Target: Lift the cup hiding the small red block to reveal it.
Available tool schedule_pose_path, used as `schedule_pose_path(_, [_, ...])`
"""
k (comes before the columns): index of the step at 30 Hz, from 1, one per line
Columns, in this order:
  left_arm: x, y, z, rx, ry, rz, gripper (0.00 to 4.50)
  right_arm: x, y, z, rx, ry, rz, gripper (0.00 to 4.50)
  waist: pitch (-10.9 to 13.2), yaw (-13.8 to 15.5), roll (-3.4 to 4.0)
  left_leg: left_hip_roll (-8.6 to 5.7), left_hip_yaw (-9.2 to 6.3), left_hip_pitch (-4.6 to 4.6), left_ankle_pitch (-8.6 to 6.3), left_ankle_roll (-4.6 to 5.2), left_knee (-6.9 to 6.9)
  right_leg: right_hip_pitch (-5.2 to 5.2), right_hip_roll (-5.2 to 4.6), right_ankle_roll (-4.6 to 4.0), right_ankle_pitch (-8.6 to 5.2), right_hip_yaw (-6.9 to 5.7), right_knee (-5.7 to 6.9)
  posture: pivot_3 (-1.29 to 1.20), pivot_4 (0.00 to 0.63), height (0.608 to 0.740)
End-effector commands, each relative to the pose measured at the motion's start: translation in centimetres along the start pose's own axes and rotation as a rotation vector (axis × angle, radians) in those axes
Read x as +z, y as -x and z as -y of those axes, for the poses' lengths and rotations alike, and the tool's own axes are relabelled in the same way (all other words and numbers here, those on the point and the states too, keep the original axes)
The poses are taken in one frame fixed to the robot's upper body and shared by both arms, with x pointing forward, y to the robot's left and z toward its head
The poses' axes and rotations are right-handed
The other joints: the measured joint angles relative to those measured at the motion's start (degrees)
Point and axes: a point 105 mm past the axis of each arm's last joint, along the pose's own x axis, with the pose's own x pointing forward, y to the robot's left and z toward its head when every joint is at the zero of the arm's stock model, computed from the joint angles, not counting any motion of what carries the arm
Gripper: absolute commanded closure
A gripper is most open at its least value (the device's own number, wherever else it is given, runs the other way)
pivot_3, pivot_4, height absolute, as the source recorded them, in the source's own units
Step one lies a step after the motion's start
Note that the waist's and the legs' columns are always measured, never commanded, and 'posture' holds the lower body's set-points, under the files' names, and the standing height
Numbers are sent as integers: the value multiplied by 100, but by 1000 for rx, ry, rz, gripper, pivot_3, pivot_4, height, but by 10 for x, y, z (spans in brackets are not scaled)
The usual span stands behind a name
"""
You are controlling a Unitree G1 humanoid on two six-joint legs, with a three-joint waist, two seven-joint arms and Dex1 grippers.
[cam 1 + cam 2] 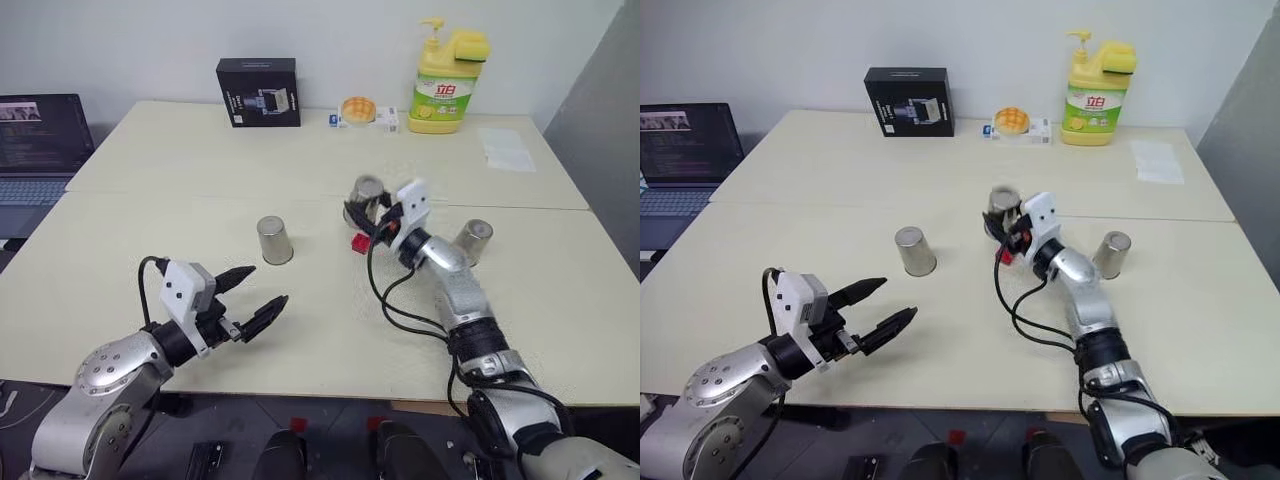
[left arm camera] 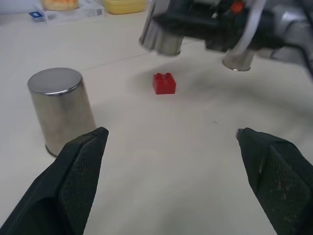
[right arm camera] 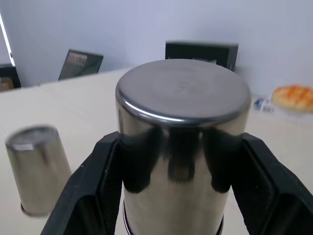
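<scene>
My right gripper (image 1: 368, 212) is shut on a steel cup (image 1: 366, 192), upside down and held clear above the table; the same cup (image 3: 182, 142) sits between the black fingers (image 3: 93, 181) in the right wrist view. Just below it the small red block (image 1: 360, 241) lies bare on the table, also the red block (image 2: 164, 83) in the left wrist view. Another upturned cup (image 1: 274, 240) stands to the left and a third cup (image 1: 473, 241) to the right. My left gripper (image 1: 252, 297) hovers open near the front edge, holding nothing.
At the back of the cream table (image 1: 300, 330) stand a black box (image 1: 258, 92), a yellow soap bottle (image 1: 443, 85) and a small packet with a bun (image 1: 360, 112). A sheet of paper (image 1: 507, 149) lies at the back right. A laptop (image 1: 40, 135) sits far left.
</scene>
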Motion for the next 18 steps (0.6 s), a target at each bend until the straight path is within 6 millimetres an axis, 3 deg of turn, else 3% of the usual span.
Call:
schedule_pose_path(1, [4,1,0,9,-22,16,0,-10,21,25,-128,41,-94,1815,-1,8,-2,-2,3,1,0,0,0,2,-1,0,0,0,-1,0,150,740])
schedule_pose_path(5, [5,-2,0,-4,-25,13,0,-49,35,39,-211,18,-241,1815,0,-10,0,-3,10,6,0,0,0,4,2,0,0,4,-1,0,150,740])
schedule_pose_path(10, [6,-4,-1,-13,-27,14,0,-69,39,43,-254,-29,-277,1815,1,-79,2,2,21,7,0,1,-1,-4,10,0,0,17,1,0,150,740])
schedule_pose_path(11, [6,-4,-1,-14,-27,14,0,-71,40,44,-257,-24,-279,1109,1,-88,2,2,23,9,0,1,-1,-3,10,0,0,18,1,0,150,740])
schedule_pose_path(16, [6,-5,-1,-14,-26,14,0,-75,52,45,-256,-15,-294,105,1,-75,2,0,21,6,0,1,-1,-2,9,0,0,17,0,0,150,740])
schedule_pose_path(18, [6,-5,-1,-12,-25,15,0,-76,61,43,-255,-9,-306,23,1,-65,2,0,19,5,0,1,-1,-2,9,0,0,16,0,0,150,740])
